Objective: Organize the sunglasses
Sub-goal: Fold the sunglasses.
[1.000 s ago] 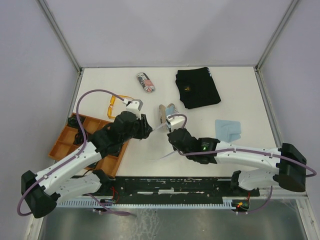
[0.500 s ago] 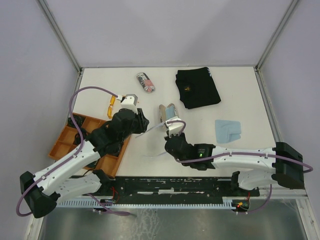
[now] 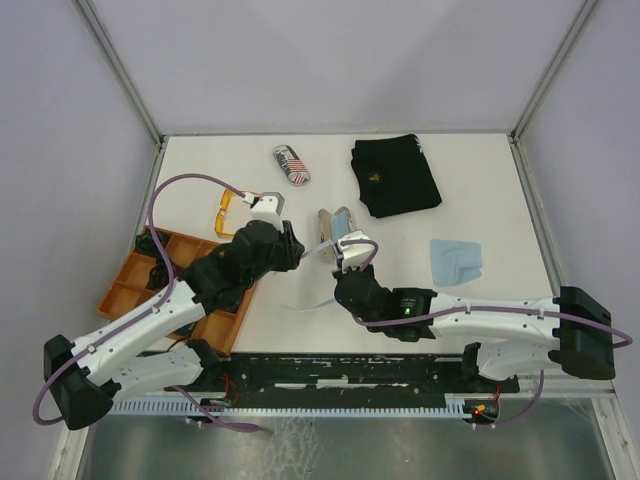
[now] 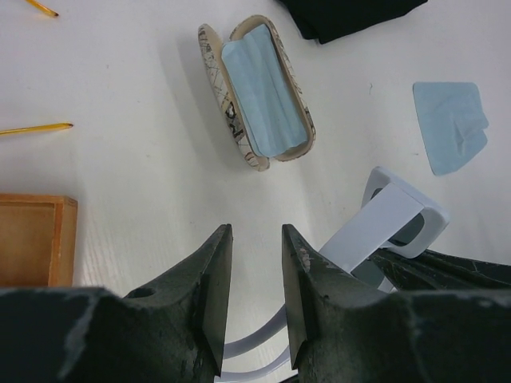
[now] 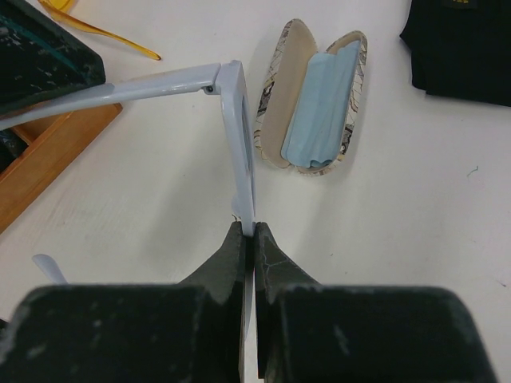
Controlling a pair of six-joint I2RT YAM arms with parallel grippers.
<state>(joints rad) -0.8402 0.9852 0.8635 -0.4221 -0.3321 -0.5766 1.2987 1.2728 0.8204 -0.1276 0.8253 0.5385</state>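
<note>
Right claw [image 5: 254, 231] was clenched on the white sunglasses [image 5: 238, 136] at the frame's corner, holding them clear of the worktop [image 3: 500, 200]. I saw my left claw [image 4: 250, 239] slightly parted above their temple arms, gripping nothing. Just beyond lay the open glasses case [image 4: 214, 64], with a black cloth and a light blue cloth to its right. Farther left, the orange sunglasses [image 3: 228, 208] lay past the tray's [image 3: 118, 283] far edge.

White table [image 3: 480, 190], surface sound, enclosed on three sides by plain pale lavender walls [image 3: 330, 60]. Metal corner posts [image 3: 120, 70] stand at the two rear corners. Black rail [image 3: 340, 368] runs along the near edge. Lighting even and diffuse; shadows soft.
</note>
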